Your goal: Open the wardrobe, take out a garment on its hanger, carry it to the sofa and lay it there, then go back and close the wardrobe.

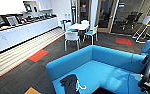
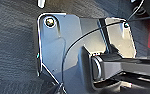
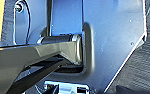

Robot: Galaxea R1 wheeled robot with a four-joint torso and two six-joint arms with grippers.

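Note:
The bright blue L-shaped sofa (image 1: 101, 62) fills the lower right of the head view. On its seat near the front corner lies the dark garment (image 1: 70, 84), crumpled, with the white hanger (image 1: 81, 87) poking out at its right side. Nothing holds the garment. At the right edge of the head view some dark equipment stands beside the sofa's end. The wrist views show my own dark plates and bars over grey carpet.
A white table (image 1: 78, 26) with white chairs with blue seats (image 1: 71, 37) stands beyond the sofa. A long white counter with cabinets (image 1: 18, 32) runs along the left wall. Glass doors (image 1: 106, 15) are at the back. Dark carpet carries red and orange tiles (image 1: 38, 55).

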